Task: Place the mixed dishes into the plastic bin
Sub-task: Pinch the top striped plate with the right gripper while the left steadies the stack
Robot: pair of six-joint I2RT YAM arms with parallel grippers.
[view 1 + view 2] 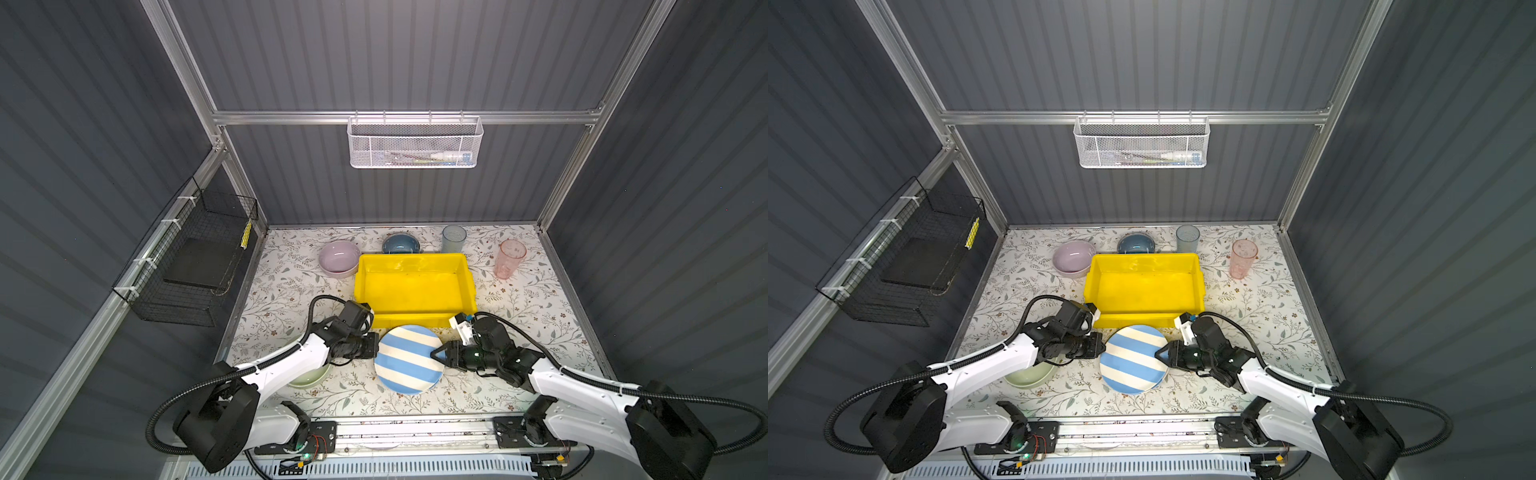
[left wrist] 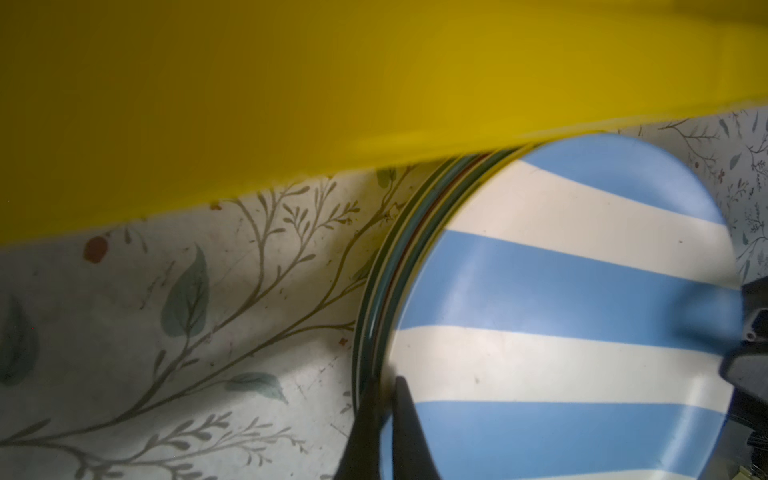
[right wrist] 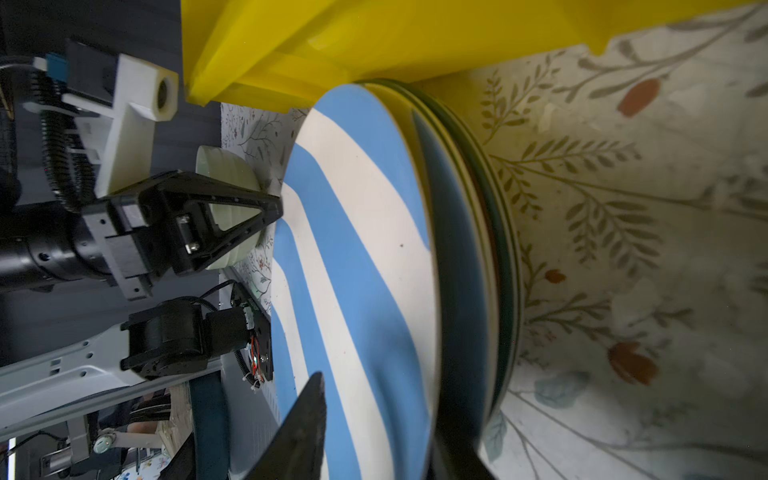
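Top views show the blue-white striped plate [image 1: 409, 359] just short of the plastic bin [image 1: 415, 321], between the left pincer [image 1: 377, 351], which we find pinched shut on its rim, and the right pincer [image 1: 436, 354], part-open astride the opposite rim.

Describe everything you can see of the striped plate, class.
The striped plate is round, shallow and matte, with broad blue and white bands across its top. It sits just in front of the bin, over a stack of dark-rimmed plates, seemingly lifted a little off them. The left gripper is shut on its left rim. The right gripper straddles its right rim, one finger above, one below; whether it grips yet is unclear.
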